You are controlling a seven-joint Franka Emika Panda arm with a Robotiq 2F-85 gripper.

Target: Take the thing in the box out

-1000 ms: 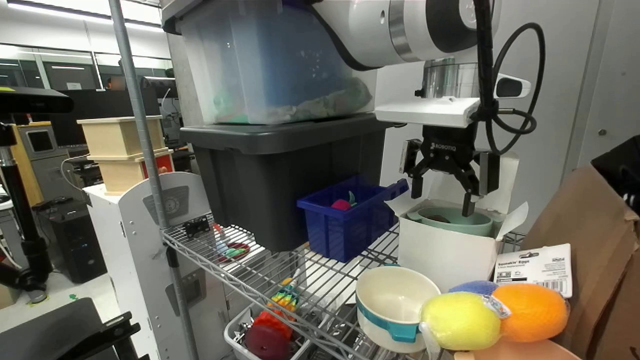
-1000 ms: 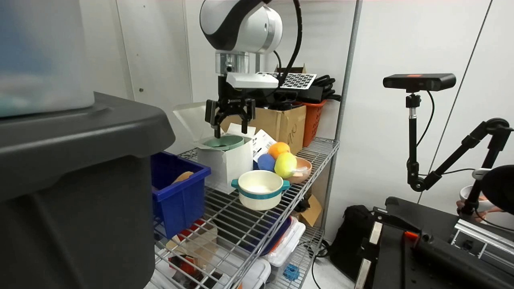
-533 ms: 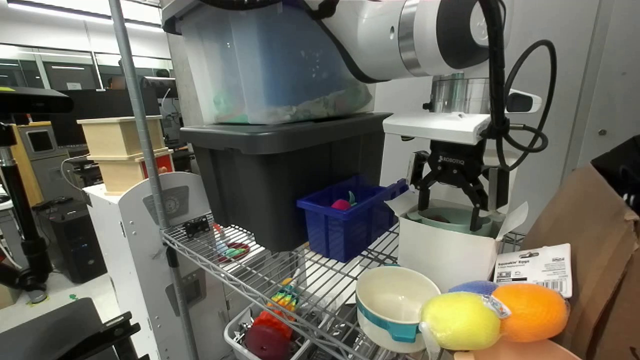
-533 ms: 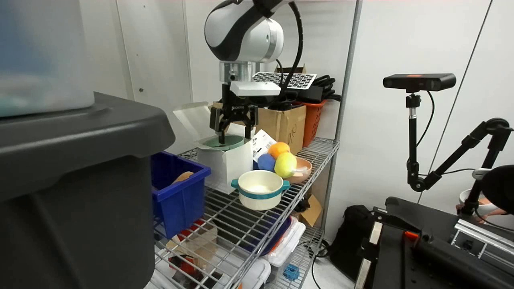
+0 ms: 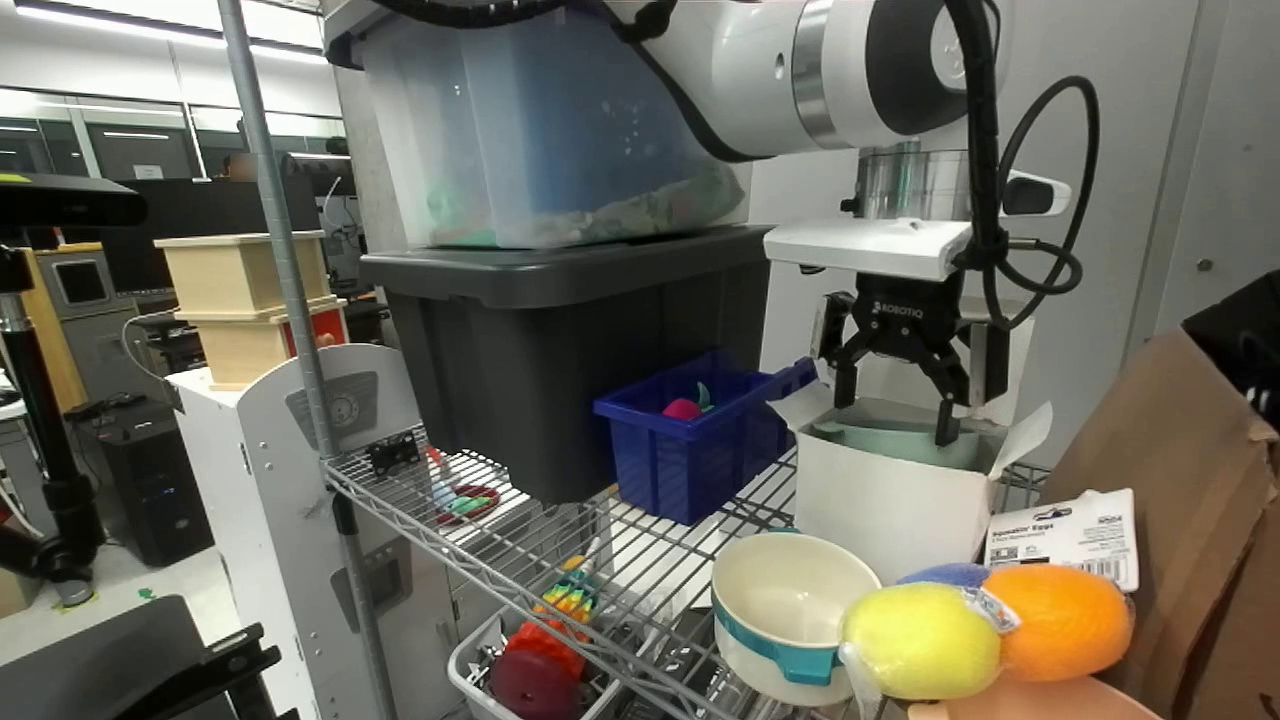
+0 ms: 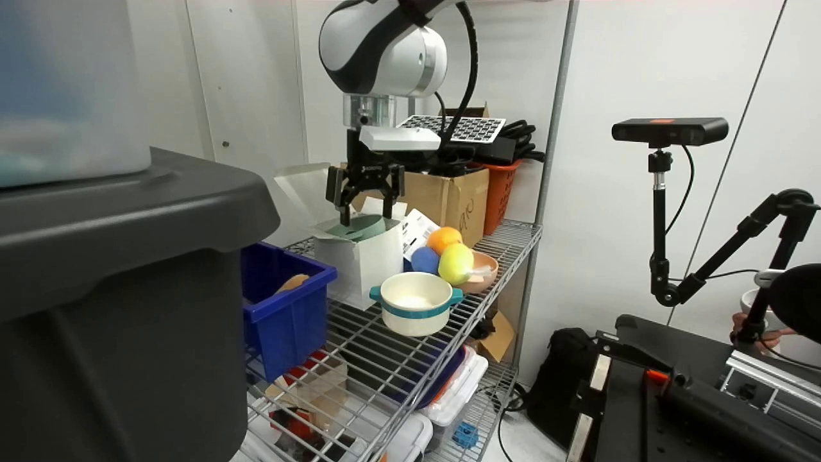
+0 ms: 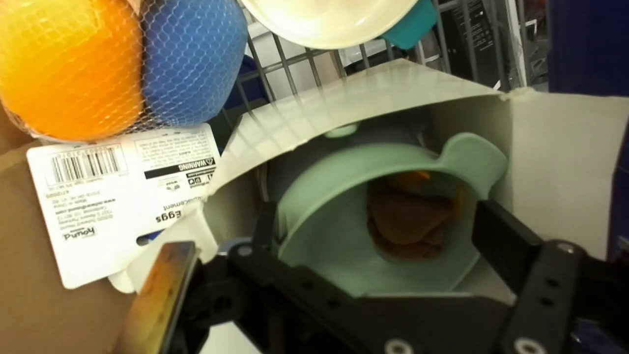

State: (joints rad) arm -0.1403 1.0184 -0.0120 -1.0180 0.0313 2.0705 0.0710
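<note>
Though the tote [image 5: 490, 400] stands largest, its contents hidden, the coming move turns on the white box [image 5: 890, 510], upright and open on top. Just beside the box, the blue bin [image 5: 660, 470] holds a pink thing [image 5: 683, 409] and a tan thing [image 6: 292, 282]. Over the box hangs the gripper [image 5: 895, 408], spread wide and gripping nothing, its fingertips [image 5: 945, 424] down at the box's mouth. Within the box sits a green bowl [image 7: 319, 196], tilted; the fingers straddle it in the wrist view, and whether either touches the rim cannot be told. Inside the bowl lies the lump [image 7: 409, 219], reddish-brown and small. It is below the fingertips, a little toward the finger nearer the blue bin, and its long axis is unclear. Likely next: lower, shift slightly that way, then close.
</note>
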